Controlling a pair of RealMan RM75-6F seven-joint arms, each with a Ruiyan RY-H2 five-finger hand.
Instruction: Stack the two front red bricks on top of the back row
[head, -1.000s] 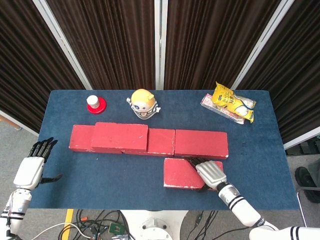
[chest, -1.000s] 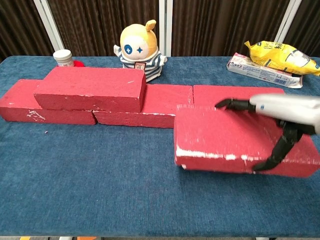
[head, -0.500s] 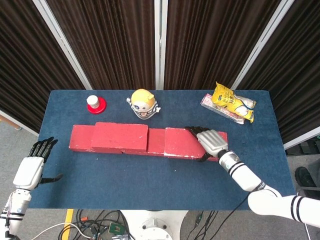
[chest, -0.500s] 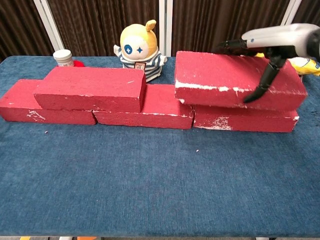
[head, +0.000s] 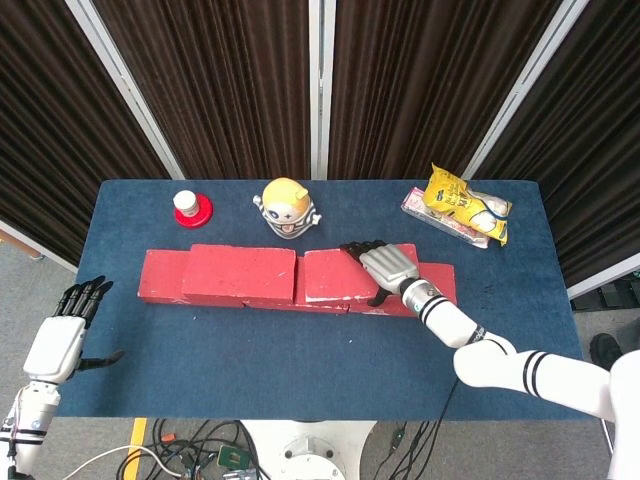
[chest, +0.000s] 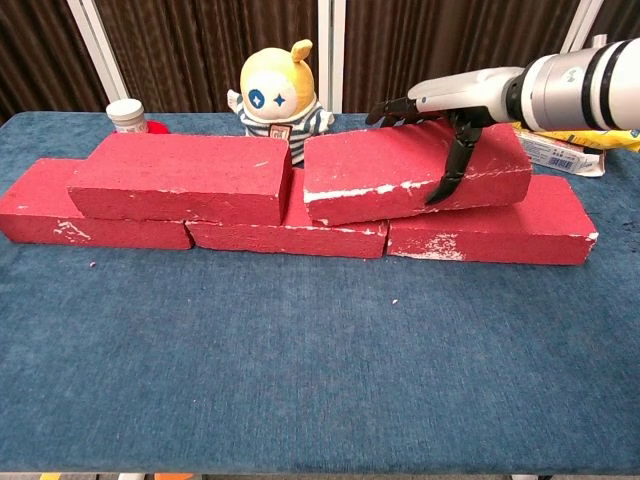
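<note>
While no writing is legible, the right hand (chest: 455, 105) fingers (chest: 447, 180) clamp the upper red brick (chest: 400, 180); left hand (head: 60, 335) fingers spread.

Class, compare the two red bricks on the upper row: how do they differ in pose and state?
The left upper brick lies flat and free on the bottom row; the right upper brick sits tilted. No hand touches the left one, while the right robot hand grips the right one. Both are red, chipped white, similar in size.

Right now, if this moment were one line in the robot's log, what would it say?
step: placing second brick | right robot hand: grips second brick, tilted on back row | left robot hand: open, off table | first brick: stacked
</note>
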